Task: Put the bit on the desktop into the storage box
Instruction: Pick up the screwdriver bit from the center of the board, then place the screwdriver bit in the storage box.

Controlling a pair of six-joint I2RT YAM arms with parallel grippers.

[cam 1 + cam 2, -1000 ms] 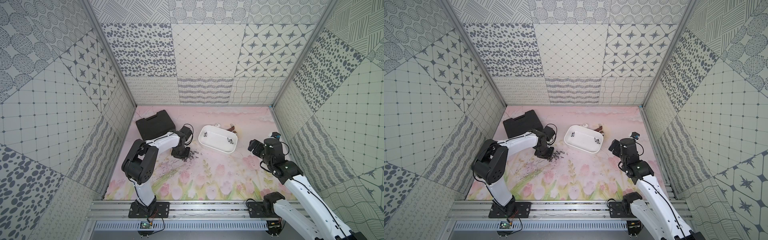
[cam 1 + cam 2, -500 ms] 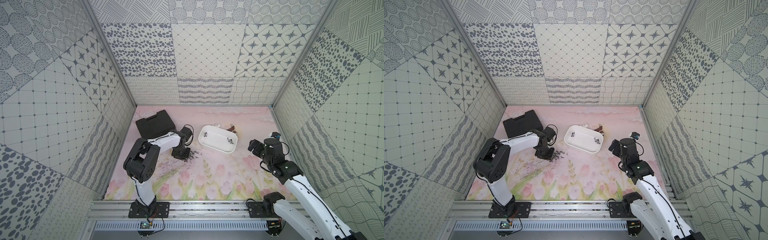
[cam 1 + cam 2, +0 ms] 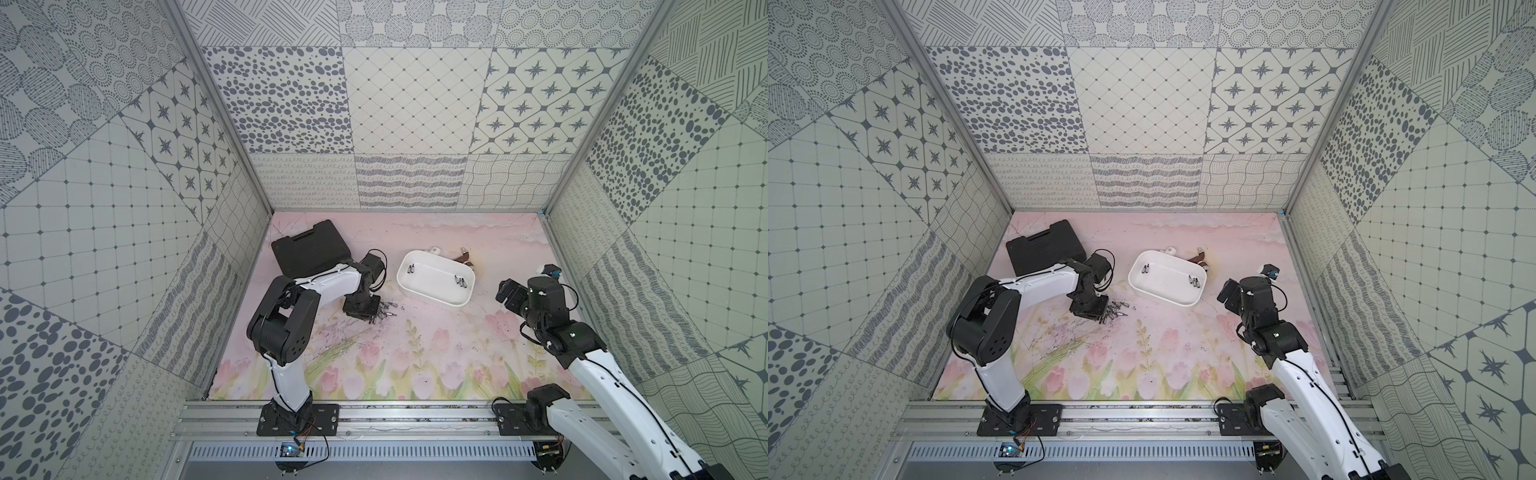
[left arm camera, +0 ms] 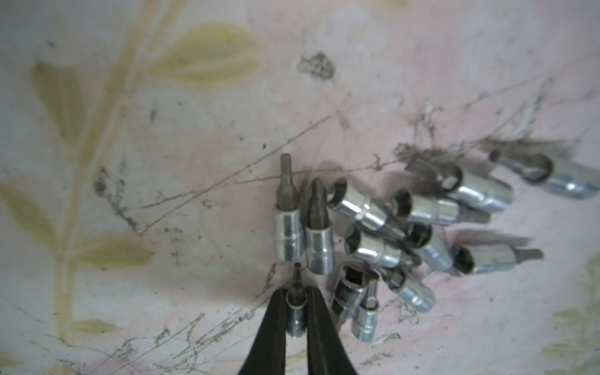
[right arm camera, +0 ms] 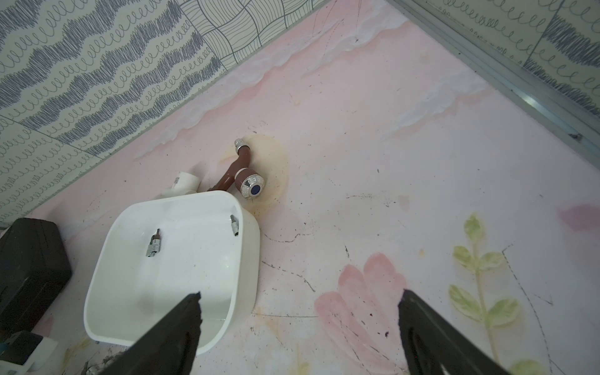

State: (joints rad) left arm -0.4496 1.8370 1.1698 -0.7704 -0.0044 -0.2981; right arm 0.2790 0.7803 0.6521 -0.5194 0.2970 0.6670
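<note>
On the tulip-printed desktop (image 3: 415, 357) lies a pile of several chrome bits (image 4: 373, 227), seen in both top views (image 3: 384, 311) (image 3: 1116, 312). My left gripper (image 4: 296, 291) is down at the near edge of the pile, shut on one small bit (image 4: 294, 324) whose dark tip pokes out past the fingertips. From above it (image 3: 361, 309) covers that bit. The white storage box (image 3: 432, 289) (image 5: 168, 279) stands to the right of the pile with several bits in it (image 5: 153, 246). My right gripper (image 5: 300, 295) hangs open and empty beside the box's right end.
A shut black tool case (image 3: 309, 247) (image 5: 29, 259) lies at the back left. Behind the box are a brown tap-like fitting (image 5: 242, 172) and a white pipe piece (image 5: 183, 183). Patterned walls close in the back and both sides.
The left jaws have narrowed onto the bit while the left arm stayed low at the pile. The right arm has not moved.
</note>
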